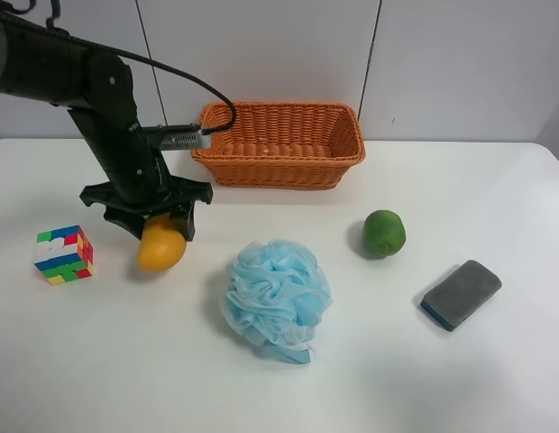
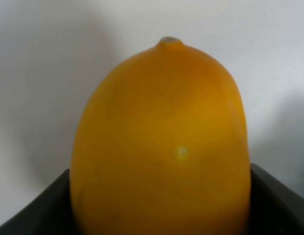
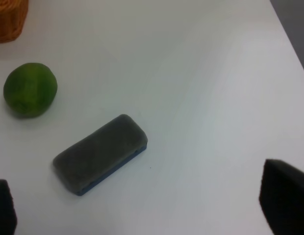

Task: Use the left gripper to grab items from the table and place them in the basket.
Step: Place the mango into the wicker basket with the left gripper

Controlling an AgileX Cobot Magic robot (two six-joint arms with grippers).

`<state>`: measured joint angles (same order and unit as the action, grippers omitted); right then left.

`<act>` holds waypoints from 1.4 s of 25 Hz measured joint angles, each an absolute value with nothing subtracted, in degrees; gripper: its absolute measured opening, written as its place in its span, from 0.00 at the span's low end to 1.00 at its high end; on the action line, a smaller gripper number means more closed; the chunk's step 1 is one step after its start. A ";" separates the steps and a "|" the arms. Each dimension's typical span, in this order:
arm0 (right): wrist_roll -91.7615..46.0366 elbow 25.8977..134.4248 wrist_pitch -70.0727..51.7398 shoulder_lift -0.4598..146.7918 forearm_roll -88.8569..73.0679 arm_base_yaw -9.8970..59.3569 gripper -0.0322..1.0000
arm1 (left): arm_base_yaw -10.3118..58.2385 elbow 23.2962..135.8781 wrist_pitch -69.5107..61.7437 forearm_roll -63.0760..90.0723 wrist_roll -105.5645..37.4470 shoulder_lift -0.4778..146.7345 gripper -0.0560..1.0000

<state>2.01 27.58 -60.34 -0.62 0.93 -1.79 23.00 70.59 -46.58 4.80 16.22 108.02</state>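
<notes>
Mango (image 1: pixel 162 248) sits clamped between the fingers (image 2: pixel 34 213) of the left gripper (image 1: pixel 158 230), jaws tight on both its sides; can't tell if it's touching the table (image 1: pixel 397 379) or just off it. Puzzle cube (image 1: pixel 63 254) is beside it, blue mesh pouf (image 1: pixel 278 298) on the other side. Left arm (image 1: pixel 108 117) reaches in from the exterior view's upper left, wrist pointing down. Wicker basket (image 1: pixel 279 167) is just behind the gripper, visible inside is bare weave. Green fruit (image 1: pixel 384 233) and grey sponge (image 1: pixel 461 294) lie well apart from the mango. Right gripper (image 3: pixel 144 203) is over the table near the sponge, jaws spread wide, holding nothing
</notes>
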 joint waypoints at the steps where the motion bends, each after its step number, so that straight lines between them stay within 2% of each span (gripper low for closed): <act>1: 2.01 27.58 -60.34 -0.62 0.93 -1.79 0.99 | 23.00 71.67 -48.29 4.33 16.22 107.39 0.64; 11: 2.01 27.58 -60.34 -0.62 0.93 -1.79 0.99 | 23.00 87.59 -61.41 3.83 16.22 104.50 0.64; 17: 2.01 27.58 -60.34 -0.62 0.93 -1.79 0.99 | 23.00 95.85 -62.99 3.88 16.20 104.50 0.64; 26: 2.01 27.58 -60.34 -0.62 0.93 -1.79 0.99 | 23.00 111.19 -60.11 5.05 12.69 112.31 0.64; 30: 2.01 27.58 -60.34 -0.62 0.93 -1.79 0.99 | 23.00 118.95 -56.17 7.33 10.49 118.08 0.64; 35: 2.01 27.58 -60.34 -0.62 0.93 -1.79 0.99 | 23.00 123.17 -49.11 10.13 7.81 123.85 0.64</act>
<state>2.01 27.58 -60.34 -0.62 0.93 -1.79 23.00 123.17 -49.11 10.13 7.81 123.85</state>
